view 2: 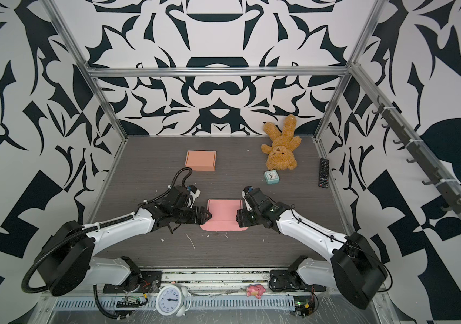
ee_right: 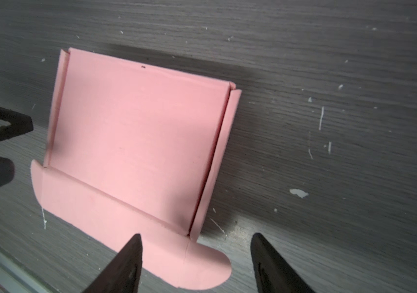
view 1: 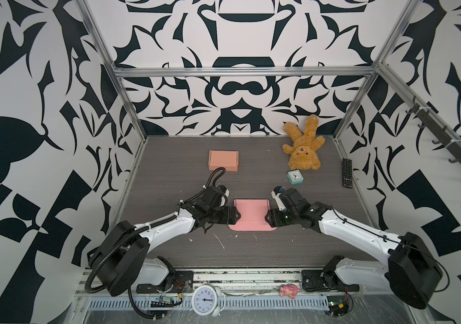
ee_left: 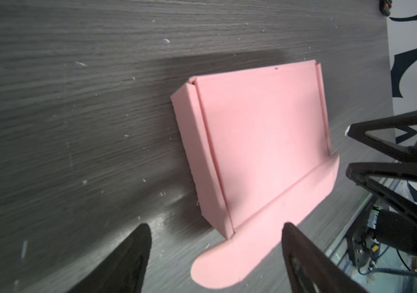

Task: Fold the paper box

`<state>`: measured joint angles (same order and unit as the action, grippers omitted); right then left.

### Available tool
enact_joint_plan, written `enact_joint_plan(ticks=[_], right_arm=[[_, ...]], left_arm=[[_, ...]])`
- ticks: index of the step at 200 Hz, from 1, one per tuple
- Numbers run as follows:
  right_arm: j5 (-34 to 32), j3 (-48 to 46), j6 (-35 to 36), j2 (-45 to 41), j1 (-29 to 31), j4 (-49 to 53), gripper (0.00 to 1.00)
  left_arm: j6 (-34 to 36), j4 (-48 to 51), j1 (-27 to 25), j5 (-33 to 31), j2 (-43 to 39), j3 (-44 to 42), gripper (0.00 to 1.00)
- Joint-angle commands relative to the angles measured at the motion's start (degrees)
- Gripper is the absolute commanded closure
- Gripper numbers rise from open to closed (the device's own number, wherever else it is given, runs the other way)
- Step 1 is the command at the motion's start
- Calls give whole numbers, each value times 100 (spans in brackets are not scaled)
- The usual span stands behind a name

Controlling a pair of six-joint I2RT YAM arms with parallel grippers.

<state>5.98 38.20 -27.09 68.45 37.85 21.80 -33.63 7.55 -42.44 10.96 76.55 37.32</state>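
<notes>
The pink paper box [view 1: 251, 214] [view 2: 223, 214] lies on the grey counter [view 1: 251, 252], a little toward 6 o'clock from the middle. It is partly folded. Its two short side walls, at 9 and 3 o'clock, are raised. A long flap with rounded ends lies flat on the counter along its 6 o'clock edge.

The left tool [view 1: 236, 216] [view 2: 208, 216] sits at the box's 9 o'clock edge, pointing toward 3 o'clock. In the left wrist view the left tool [ee_left: 215, 228] stands wide. Its two dark fingers straddle the corner where the raised wall meets the flat flap of the box [ee_left: 260, 142], and they grip nothing.

The right tool [view 1: 266, 217] [view 2: 237, 217] mirrors it at the box's 3 o'clock edge, pointing toward 9 o'clock. In the right wrist view the right tool [ee_right: 196, 237] is also wide and empty. One finger is over the flap of the box [ee_right: 136, 132] and the other is over bare counter. Whether either tool touches the paper cannot be told.

Farther back, a closed peach box [view 1: 223, 160] rests at 11 o'clock from the pink one. A teddy bear [view 1: 303, 146] lies at 1 o'clock against the back wall, with a small mint clock [view 1: 294, 177] just in front of it. A remote [view 1: 347, 173] lies at 2 o'clock by the counter's edge.
</notes>
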Motion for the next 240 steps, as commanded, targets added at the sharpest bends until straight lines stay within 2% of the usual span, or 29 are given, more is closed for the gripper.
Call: enact_joint_plan(ticks=[1,31,70,124,240], right_arm=[[68,29,-136,-315,-14,260,31],[176,-81,-250,-491,47,383,32],[304,-229,-439,-538,146,217,33],[325,-318,-604,-171,403,-209,33],[415,-436,-674,284,490,-732,33]], left_arm=[[49,610,-261,-255,-246,57,17],[-26,748,-555,-280,-498,151,18],[-119,706,-790,-311,-191,321,19],[-92,555,-799,-347,178,482,19],[-183,266,-810,-161,587,470,21]])
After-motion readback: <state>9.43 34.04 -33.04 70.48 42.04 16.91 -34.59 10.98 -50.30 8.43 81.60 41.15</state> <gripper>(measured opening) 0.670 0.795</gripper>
